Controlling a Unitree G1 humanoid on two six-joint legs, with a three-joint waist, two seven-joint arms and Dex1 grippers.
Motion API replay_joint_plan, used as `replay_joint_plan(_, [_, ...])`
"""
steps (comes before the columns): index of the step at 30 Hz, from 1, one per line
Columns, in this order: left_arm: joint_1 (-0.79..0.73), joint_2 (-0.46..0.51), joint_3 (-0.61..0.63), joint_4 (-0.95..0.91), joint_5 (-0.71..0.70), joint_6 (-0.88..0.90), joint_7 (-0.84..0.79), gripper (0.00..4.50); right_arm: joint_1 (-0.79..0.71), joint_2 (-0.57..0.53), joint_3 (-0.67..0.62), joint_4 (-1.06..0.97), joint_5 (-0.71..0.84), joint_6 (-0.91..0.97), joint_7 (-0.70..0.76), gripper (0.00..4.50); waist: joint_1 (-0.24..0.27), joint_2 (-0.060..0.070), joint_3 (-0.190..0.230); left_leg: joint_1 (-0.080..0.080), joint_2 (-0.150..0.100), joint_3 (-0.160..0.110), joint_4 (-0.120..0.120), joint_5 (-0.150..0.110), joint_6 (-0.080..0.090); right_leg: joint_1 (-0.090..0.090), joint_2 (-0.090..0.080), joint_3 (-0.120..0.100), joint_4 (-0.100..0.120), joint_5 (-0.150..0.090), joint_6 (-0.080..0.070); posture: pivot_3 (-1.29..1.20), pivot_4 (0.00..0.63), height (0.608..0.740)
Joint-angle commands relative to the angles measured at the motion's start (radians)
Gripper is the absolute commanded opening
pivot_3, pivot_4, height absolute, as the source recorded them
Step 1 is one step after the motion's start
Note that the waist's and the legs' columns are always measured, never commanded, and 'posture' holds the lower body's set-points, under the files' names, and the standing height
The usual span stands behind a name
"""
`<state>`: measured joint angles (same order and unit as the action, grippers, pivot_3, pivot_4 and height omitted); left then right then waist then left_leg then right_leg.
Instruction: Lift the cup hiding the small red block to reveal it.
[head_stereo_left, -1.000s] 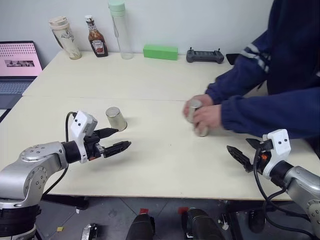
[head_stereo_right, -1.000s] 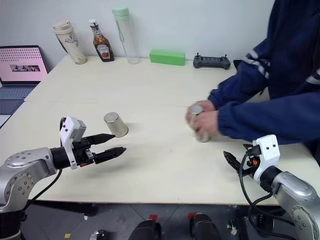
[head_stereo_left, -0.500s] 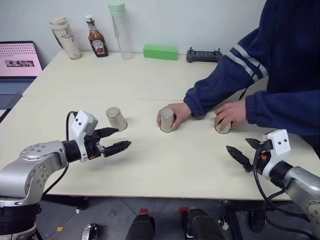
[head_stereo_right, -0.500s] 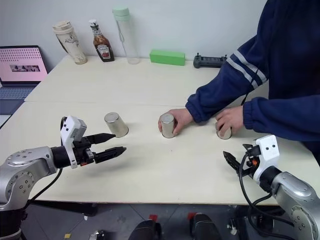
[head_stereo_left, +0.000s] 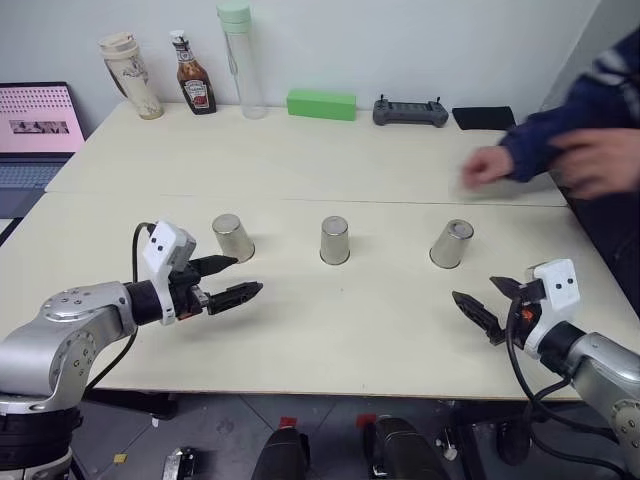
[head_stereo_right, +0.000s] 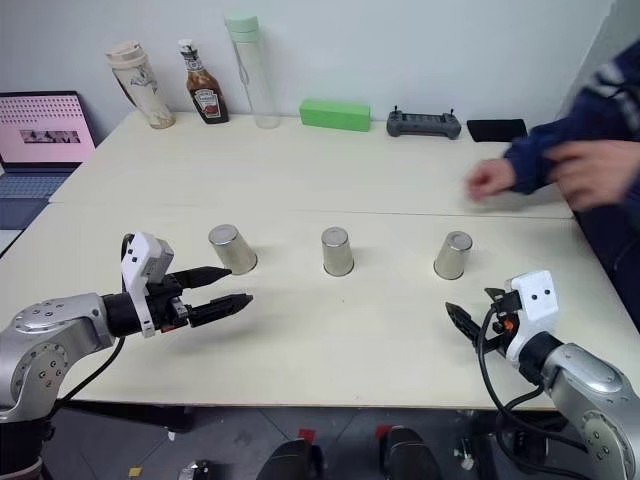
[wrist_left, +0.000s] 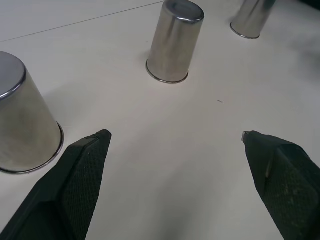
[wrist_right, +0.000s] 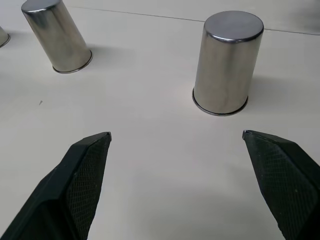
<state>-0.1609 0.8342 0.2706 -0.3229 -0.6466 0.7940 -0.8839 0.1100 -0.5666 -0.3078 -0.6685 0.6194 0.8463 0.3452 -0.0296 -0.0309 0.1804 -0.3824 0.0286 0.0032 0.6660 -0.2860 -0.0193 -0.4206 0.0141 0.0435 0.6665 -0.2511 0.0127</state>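
Three identical steel cups stand upside down in a row on the table: left cup (head_stereo_left: 233, 238), middle cup (head_stereo_left: 335, 241), right cup (head_stereo_left: 450, 244). The small red block is hidden; I cannot tell which cup covers it. My left gripper (head_stereo_left: 245, 276) hovers open and empty just in front of the left cup, pointing toward the middle one. In the left wrist view the left cup (wrist_left: 22, 120) is close and the middle cup (wrist_left: 175, 42) is further off. My right gripper (head_stereo_left: 475, 292) is open and empty, just in front of the right cup (wrist_right: 227, 62).
A person's hands (head_stereo_left: 490, 165) hover over the table's far right. Along the back edge stand a beige tumbler (head_stereo_left: 128, 75), a ketchup bottle (head_stereo_left: 192, 75), a tall clear bottle (head_stereo_left: 240, 55), a green box (head_stereo_left: 321, 104) and a controller (head_stereo_left: 409, 111). A laptop (head_stereo_left: 35, 130) sits at the left.
The person slid two cups apart into the middle and right spots, let go, and pulled both hands back to the far right. Neither gripper has moved.
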Motion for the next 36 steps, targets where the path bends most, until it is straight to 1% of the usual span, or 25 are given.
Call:
replay_joint_plan(1, [-0.046, -0.002, -0.01, -0.038, -0.003, -0.053, -0.01, 4.5, -0.026, 0.034, 0.03, 0.007, -0.048, -0.055, -0.038, 4.47, 0.0, 0.0, 0.0, 0.0, 0.0, 0.0, 0.0, 0.0, 0.0, 0.0, 0.0, 0.0, 0.0, 0.0, 0.0, 0.0, 0.15, 0.74])
replay_joint_plan(5, [-0.076, -0.045, -0.019, -0.001, 0.036, -0.132, 0.019, 4.5, -0.085, 0.067, 0.097, 0.001, -0.053, -0.074, -0.03, 4.47, -0.002, 0.0, 0.0, 0.001, 0.0, 0.001, 0.002, 0.0, 0.0, 0.0, 0.0, 0.001, 0.003, 0.0, 0.0, 0.0, 0.15, 0.74])
replay_joint_plan(8, [-0.097, -0.143, -0.105, -0.008, 0.079, -0.194, 0.067, 4.5, -0.137, 0.077, 0.194, -0.023, -0.025, -0.109, 0.053, 4.47, -0.002, 0.0, 0.0, 0.003, -0.001, 0.002, 0.003, 0.0, 0.0, 0.0, 0.0, 0.002, 0.006, 0.0, 0.0, 0.0, 0.15, 0.74])
replay_joint_plan(9, [-0.1, -0.171, -0.127, -0.007, 0.089, -0.205, 0.081, 4.5, -0.144, 0.071, 0.21, -0.031, -0.02, -0.12, 0.077, 4.47, -0.001, 0.0, 0.0, 0.002, -0.001, 0.001, 0.004, 0.0, 0.0, 0.0, 0.001, 0.002, 0.007, 0.0, 0.0, 0.0, 0.15, 0.74])
replay_joint_plan(13, [-0.118, -0.303, -0.258, 0.072, 0.227, -0.334, 0.16, 4.5, -0.131, -0.016, 0.226, -0.067, -0.023, -0.189, 0.225, 4.47, 0.005, 0.0, -0.001, 0.0, -0.002, 0.0, 0.01, 0.0, 0.0, 0.0, 0.002, 0.0, 0.011, 0.0, 0.0, 0.0, 0.15, 0.74])
replay_joint_plan(15, [-0.142, -0.364, -0.295, 0.15, 0.3, -0.427, 0.202, 4.5, -0.116, -0.032, 0.216, -0.069, -0.018, -0.202, 0.244, 4.47, 0.007, -0.001, -0.001, 0.0, -0.003, 0.0, 0.012, 0.0, 0.0, 0.001, 0.001, 0.0, 0.012, 0.0, 0.001, 0.0, 0.15, 0.74])
replay_joint_plan(18, [-0.188, -0.443, -0.334, 0.279, 0.38, -0.541, 0.256, 4.5, -0.11, -0.033, 0.214, -0.071, -0.02, -0.208, 0.24, 4.47, 0.005, -0.003, -0.002, 0.0, -0.003, 0.0, 0.014, 0.0, 0.0, 0.001, 0.001, 0.001, 0.012, 0.001, 0.002, 0.0, 0.15, 0.74])
replay_joint_plan(21, [-0.27, -0.54, -0.371, 0.444, 0.464, -0.65, 0.335, 4.5, -0.104, -0.01, 0.206, -0.089, -0.013, -0.193, 0.199, 4.47, 0.006, -0.003, -0.003, 0.002, -0.003, 0.0, 0.014, 0.001, 0.001, 0.003, 0.002, 0.001, 0.013, 0.001, 0.002, 0.0, 0.15, 0.74])
replay_joint_plan(23, [-0.307, -0.575, -0.378, 0.529, 0.493, -0.702, 0.355, 4.5, -0.1, -0.002, 0.206, -0.098, -0.013, -0.187, 0.184, 4.47, 0.006, -0.003, -0.003, 0.002, -0.003, -0.001, 0.014, 0.001, 0.001, 0.003, 0.002, 0.0, 0.013, 0.001, 0.002, 0.0, 0.15, 0.74])
replay_joint_plan(26, [-0.388, -0.649, -0.389, 0.712, 0.511, -0.778, 0.357, 4.5, -0.083, 0.005, 0.206, -0.12, -0.013, -0.177, 0.159, 4.47, 0.005, -0.003, -0.003, 0.001, -0.003, 0.0, 0.014, 0.001, 0.001, 0.002, 0.002, 0.001, 0.013, 0.002, 0.002, 0.0, 0.15, 0.74])
replay_joint_plan(28, [-0.421, -0.672, -0.392, 0.791, 0.529, -0.824, 0.358, 4.5, -0.077, 0.006, 0.199, -0.131, -0.005, -0.17, 0.148, 4.47, 0.004, -0.003, -0.003, 0.0, -0.004, -0.001, 0.014, 0.001, 0.001, 0.002, 0.002, 0.001, 0.013, 0.002, 0.002, 0.0, 0.15, 0.74])
replay_joint_plan(32, [-0.502, -0.71, -0.373, 0.944, 0.563, -0.899, 0.416, 4.5, -0.06, 0.006, 0.163, -0.156, 0.022, -0.149, 0.115, 4.47, 0.002, -0.003, -0.003, -0.001, -0.004, -0.001, 0.014, 0.0, 0.001, 0.001, 0.002, 0.001, 0.012, 0.001, 0.002, 0.0, 0.15, 0.74])
replay_joint_plan(34, [-0.526, -0.717, -0.368, 0.991, 0.572, -0.932, 0.425, 4.12, -0.052, 0.007, 0.149, -0.167, 0.031, -0.141, 0.096, 4.5, 0.003, -0.003, -0.003, -0.001, -0.004, -0.001, 0.014, 0.0, 0.001, 0.001, 0.002, 0.0, 0.012, 0.001, 0.002, 0.0, 0.15, 0.74])
replay_joint_plan(35, [-0.533, -0.715, -0.366, 1.009, 0.579, -0.942, 0.431, 4.01, -0.048, 0.008, 0.146, -0.173, 0.035, -0.138, 0.089, 4.5, 0.003, -0.003, -0.003, -0.001, -0.004, -0.001, 0.014, 0.0, 0.001, 0.001, 0.002, 0.0, 0.012, 0.002, 0.002, 0.0, 0.15, 0.74])
replay_joint_plan(36, [-0.536, -0.712, -0.362, 1.02, 0.579, -0.948, 0.432, 3.72, -0.041, 0.011, 0.143, -0.181, 0.039, -0.135, 0.08, 4.5, 0.002, -0.003, -0.003, -0.001, -0.004, -0.001, 0.014, 0.0, 0.001, 0.001, 0.002, 0.0, 0.012, 0.002, 0.003, 0.0, 0.15, 0.74])
